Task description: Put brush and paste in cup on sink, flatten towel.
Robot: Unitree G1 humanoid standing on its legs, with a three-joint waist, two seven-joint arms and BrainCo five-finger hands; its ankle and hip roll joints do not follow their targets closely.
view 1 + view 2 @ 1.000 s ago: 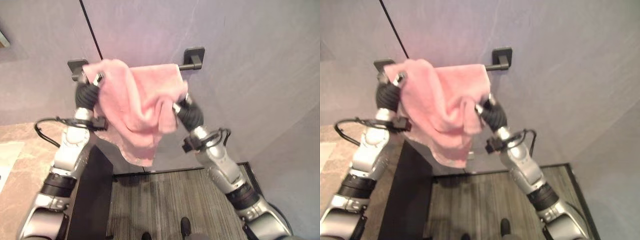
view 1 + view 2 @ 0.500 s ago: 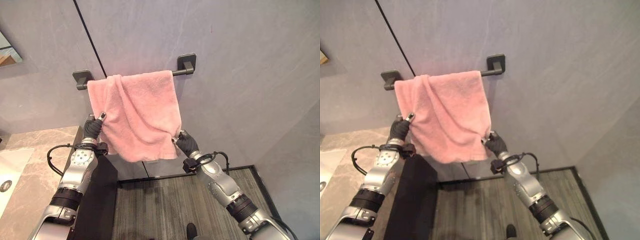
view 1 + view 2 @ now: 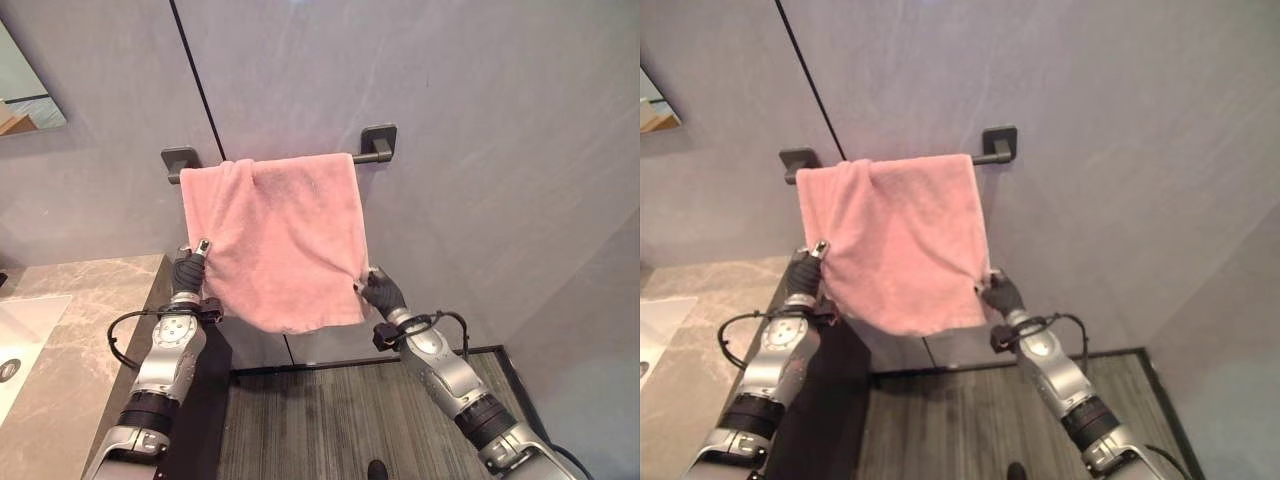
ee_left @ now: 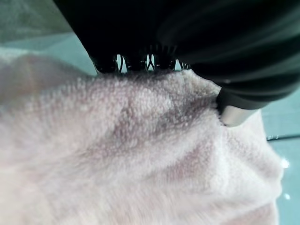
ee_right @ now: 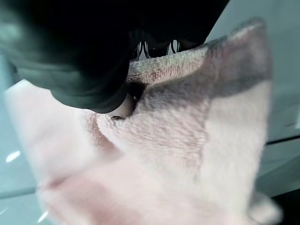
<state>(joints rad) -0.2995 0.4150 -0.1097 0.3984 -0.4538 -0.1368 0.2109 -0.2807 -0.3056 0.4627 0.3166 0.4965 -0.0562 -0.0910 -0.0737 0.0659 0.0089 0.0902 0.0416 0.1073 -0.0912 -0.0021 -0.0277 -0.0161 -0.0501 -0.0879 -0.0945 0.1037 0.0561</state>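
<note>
one pink towel (image 3: 278,240) is there, hanging on one dark towel bar (image 3: 373,153) with two wall mounts. two robot hands are seen, the left hand (image 3: 187,272) and the right hand (image 3: 379,292). one stone countertop (image 3: 70,340) holds one white sink (image 3: 20,335). one mirror (image 3: 28,92) hangs above.

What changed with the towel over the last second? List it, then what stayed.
Both hands dropped from near the rail to the towel's lower side edges, drawing the bunched cloth down and apart so that it hangs nearly flat. The left hand and right hand still pinch it; it stays draped over the rail.
</note>
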